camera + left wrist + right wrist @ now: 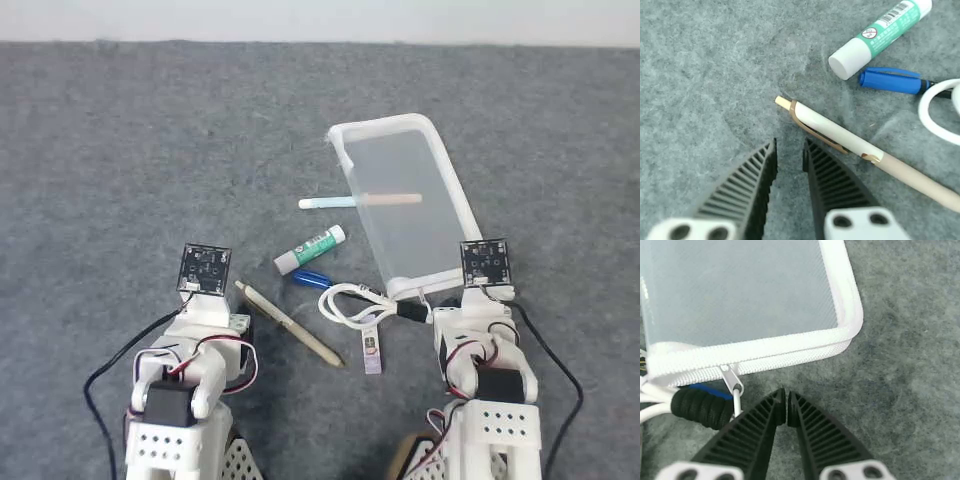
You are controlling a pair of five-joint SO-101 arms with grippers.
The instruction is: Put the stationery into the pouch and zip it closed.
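We find our left gripper [790, 149] slightly parted beside the cream plastic click pen [840, 135]. Our right gripper [786, 407], pinched closed and empty, sits just before the translucent white-edged zip pouch [790, 342], which seemingly half-holds a pastel pen [325, 203].

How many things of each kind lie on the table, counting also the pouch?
pens: 3 (beige pen, blue pen, pastel pen)
glue stick: 1
white cable: 1
small flat piece, kind unclear: 1
pouch: 1
total: 7
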